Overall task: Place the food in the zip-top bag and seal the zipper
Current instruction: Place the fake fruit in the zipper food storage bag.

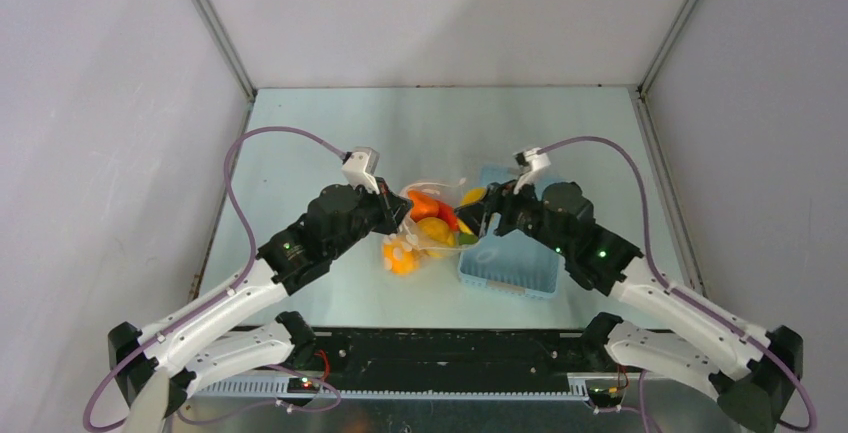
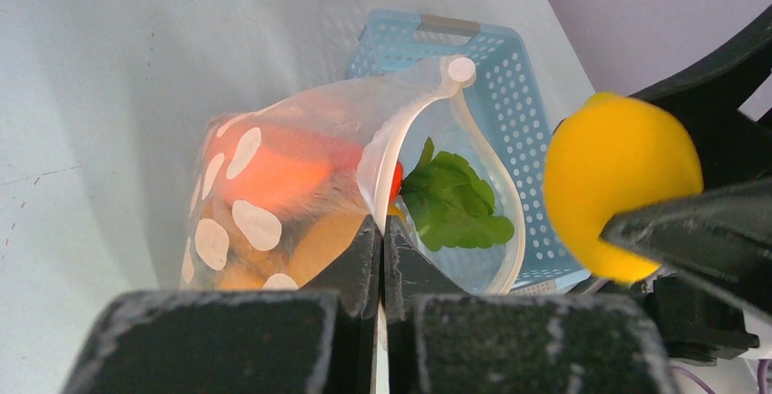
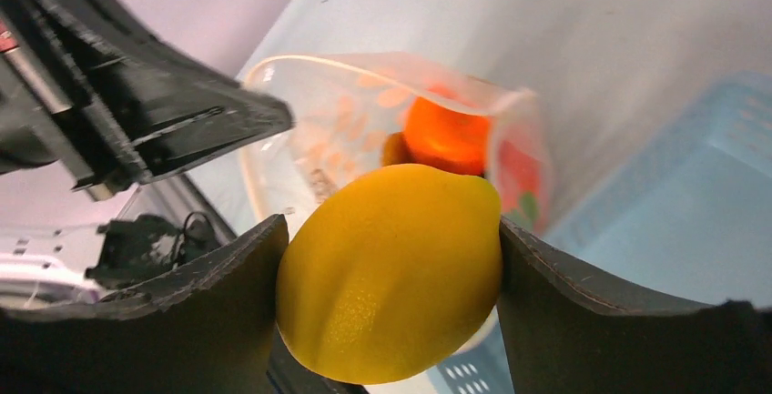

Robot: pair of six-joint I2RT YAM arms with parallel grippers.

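Observation:
The zip-top bag [image 1: 418,239] [image 2: 273,185] stands with its mouth held wide. My left gripper [image 1: 397,211] [image 2: 381,230] is shut on the bag's rim, pinching the white zipper [image 2: 393,135] strip. The slider [image 2: 461,70] sits at the strip's far end. Inside the bag lie an orange vegetable [image 3: 446,135], a green leafy piece [image 2: 455,205] and other food. My right gripper [image 1: 479,210] [image 3: 391,262] is shut on a yellow lemon [image 3: 391,271] [image 2: 619,180], held just in front of the bag's mouth [image 3: 364,103].
A light blue perforated basket [image 1: 510,263] [image 2: 510,75] [image 3: 692,221] lies right of the bag, under my right arm. The left gripper's body [image 3: 173,130] shows close to the lemon in the right wrist view. Grey walls enclose the table.

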